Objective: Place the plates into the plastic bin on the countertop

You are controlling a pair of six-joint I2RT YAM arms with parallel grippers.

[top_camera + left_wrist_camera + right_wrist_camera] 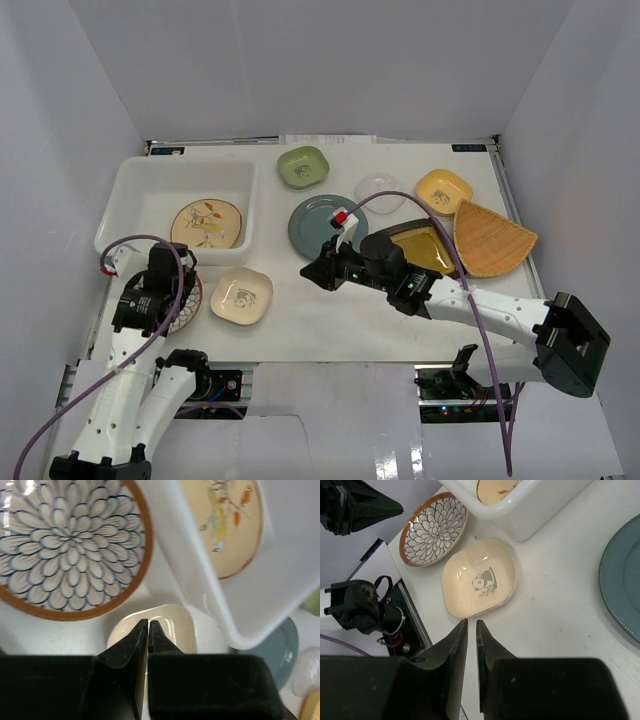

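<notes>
The plastic bin (pixel 130 192) stands at the left of the countertop (pixel 330 320) with a cream floral plate (pixel 206 223) inside. A brown patterned plate (pixel 70 545) lies just in front of the bin, a cream panda square plate (pixel 479 578) to its right. My left gripper (pixel 148 622) hovers above these two, shut and empty. My right gripper (pixel 308 272) hangs over bare table right of the panda plate, its jaws a thin slit apart with nothing between them. A blue-grey round plate (pixel 325 225) lies behind it.
Further back and right lie a green dish (pixel 303 166), a clear dish (pixel 380 192), a yellow dish (pixel 443 190), a tan fan-shaped plate (pixel 492 238) and a black-and-yellow square plate (pixel 420 245), partly covered by my right arm. White walls close in the table.
</notes>
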